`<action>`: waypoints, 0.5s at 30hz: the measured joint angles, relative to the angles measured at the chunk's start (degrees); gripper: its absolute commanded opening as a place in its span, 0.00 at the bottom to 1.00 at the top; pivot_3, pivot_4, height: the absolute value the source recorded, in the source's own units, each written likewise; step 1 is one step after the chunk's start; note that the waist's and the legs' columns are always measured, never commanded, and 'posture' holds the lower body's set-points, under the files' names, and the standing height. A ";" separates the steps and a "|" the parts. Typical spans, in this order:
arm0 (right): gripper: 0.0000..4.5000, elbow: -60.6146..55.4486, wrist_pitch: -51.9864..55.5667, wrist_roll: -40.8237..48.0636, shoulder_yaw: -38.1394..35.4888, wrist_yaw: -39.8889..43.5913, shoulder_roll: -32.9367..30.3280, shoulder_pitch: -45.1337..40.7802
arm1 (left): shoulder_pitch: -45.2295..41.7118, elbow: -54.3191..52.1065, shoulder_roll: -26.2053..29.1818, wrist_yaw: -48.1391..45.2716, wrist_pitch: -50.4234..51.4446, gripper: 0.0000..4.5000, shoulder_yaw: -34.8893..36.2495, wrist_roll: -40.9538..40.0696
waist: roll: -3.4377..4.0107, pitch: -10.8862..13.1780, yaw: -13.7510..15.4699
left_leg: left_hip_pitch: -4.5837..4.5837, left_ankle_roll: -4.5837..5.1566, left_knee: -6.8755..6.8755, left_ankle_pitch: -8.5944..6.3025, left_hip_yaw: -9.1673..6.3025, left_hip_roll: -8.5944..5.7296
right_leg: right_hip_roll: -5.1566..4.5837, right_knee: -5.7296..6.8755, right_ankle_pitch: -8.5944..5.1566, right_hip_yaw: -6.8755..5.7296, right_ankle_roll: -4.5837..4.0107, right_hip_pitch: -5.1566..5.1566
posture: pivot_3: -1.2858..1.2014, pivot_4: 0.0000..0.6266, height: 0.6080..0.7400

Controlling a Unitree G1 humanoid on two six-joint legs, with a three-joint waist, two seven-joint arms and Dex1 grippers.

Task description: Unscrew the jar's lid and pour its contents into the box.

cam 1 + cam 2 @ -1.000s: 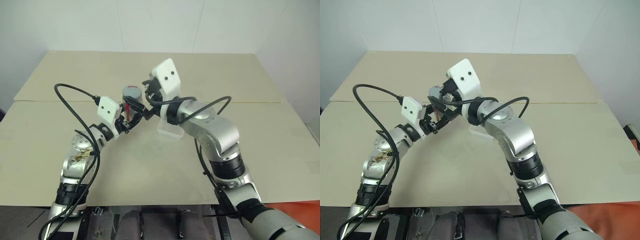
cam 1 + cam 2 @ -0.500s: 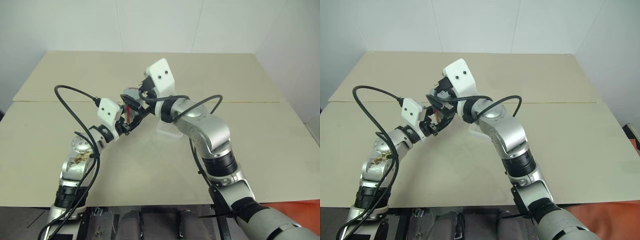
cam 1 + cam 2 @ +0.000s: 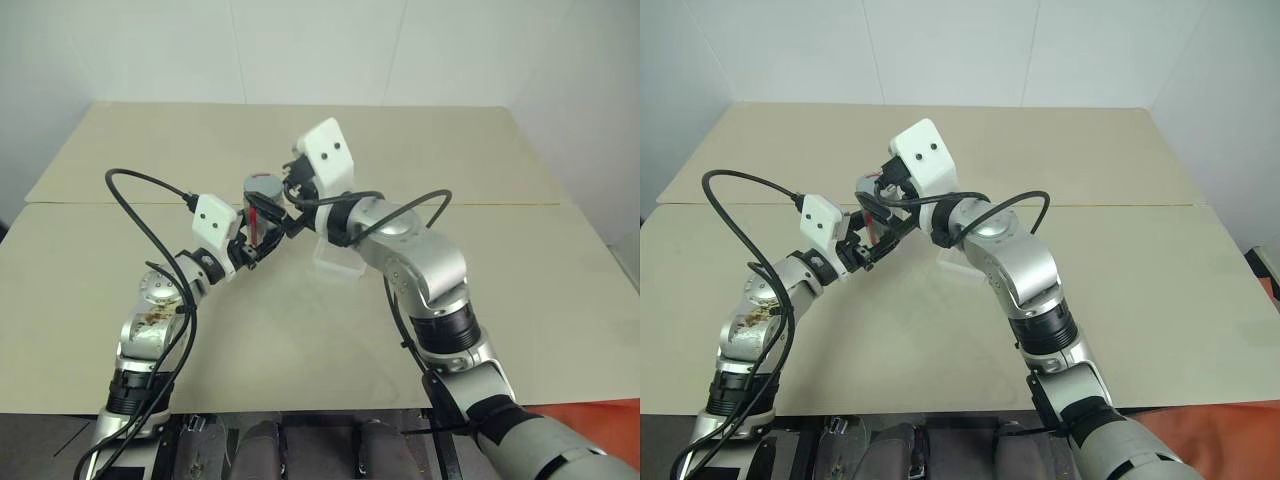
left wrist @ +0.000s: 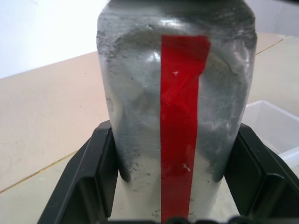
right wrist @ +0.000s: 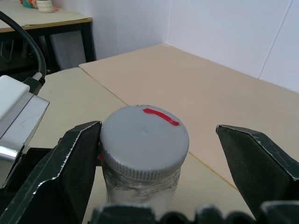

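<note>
The setting is identified as a robotics laboratory or test room. A large beige tabletop, made up of two boards joined along a straight seam, is placed against plain white walls that meet in a corner at the far right. The surface is kept almost bare, as in a prepared test station. In the right wrist view, a second desk with a dark frame is seen against the wall, with small items standing on it. Exposed black cables are routed along the robot arms.
</note>
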 measured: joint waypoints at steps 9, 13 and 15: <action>0.99 -1.25 0.00 0.04 0.00 1.51 -1.29 1.01 | 0.00 -0.05 0.81 0.04 0.86 0.62 0.03 -1.37 | 0.00 0.00 -0.01 | 0.00 0.01 0.00 0.00 -0.03 0.00 | 0.00 0.00 0.00 0.00 0.00 0.00 | 0.52 0.24 1.00; 0.99 -1.29 0.00 0.04 -0.02 1.66 -1.39 1.03 | 0.00 -0.06 1.09 0.08 0.88 0.62 0.05 -1.43 | 0.00 0.00 0.01 | 0.00 0.01 0.00 0.00 -0.02 0.00 | 0.00 0.00 0.00 0.00 0.00 0.00 | 0.52 0.24 1.00; 0.99 -1.38 0.00 0.05 -0.04 1.71 -1.51 1.04 | 0.00 -0.06 1.15 0.07 0.89 0.62 0.05 -1.45 | 0.00 0.00 0.01 | 0.00 0.00 0.00 0.00 -0.01 0.00 | 0.00 0.00 0.00 0.00 0.00 0.00 | 0.52 0.24 1.00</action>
